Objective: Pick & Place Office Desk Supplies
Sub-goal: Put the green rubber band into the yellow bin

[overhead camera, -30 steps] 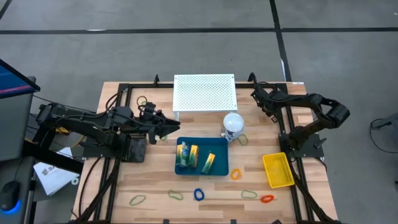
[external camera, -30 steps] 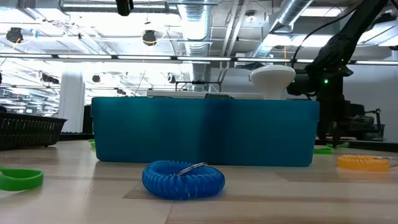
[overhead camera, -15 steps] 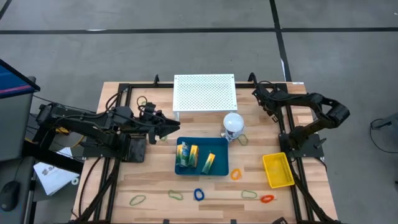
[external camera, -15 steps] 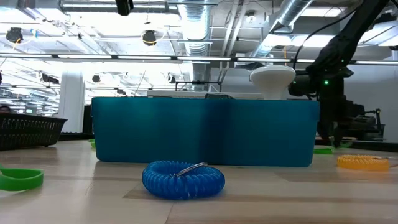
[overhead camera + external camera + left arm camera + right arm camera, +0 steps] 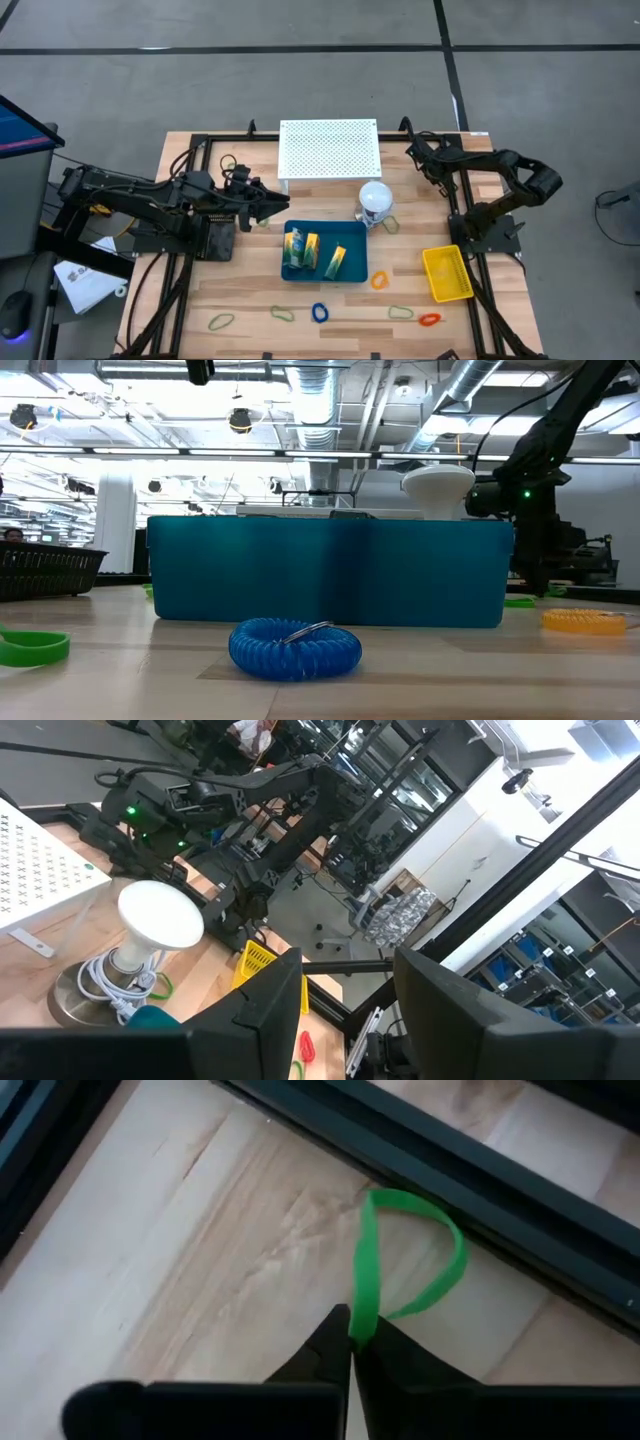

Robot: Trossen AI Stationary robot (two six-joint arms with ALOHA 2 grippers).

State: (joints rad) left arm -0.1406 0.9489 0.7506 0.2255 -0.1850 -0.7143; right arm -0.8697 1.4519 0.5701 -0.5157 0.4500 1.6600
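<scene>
Here my right gripper (image 5: 352, 1342) is clenched on a thin green rubber-band loop (image 5: 400, 1260), pinching one side of it while the rest arcs over the wooden tabletop (image 5: 190, 1250) beside a black frame rail (image 5: 480, 1190). In the high view this right gripper (image 5: 416, 153) sits at the far right of the tabletop, next to the white perforated board (image 5: 328, 148). My left gripper (image 5: 278, 206) waits with its fingers apart, holding nothing, high above the far left corner of the blue plastic tray (image 5: 325, 272), which holds small green and yellow packets (image 5: 300, 246). More coloured loops lie along the near edge, among them a blue coiled loop (image 5: 295, 647) and a red loop (image 5: 430, 320). A yellow mesh basket (image 5: 447, 272) stands right of the tray.
</scene>
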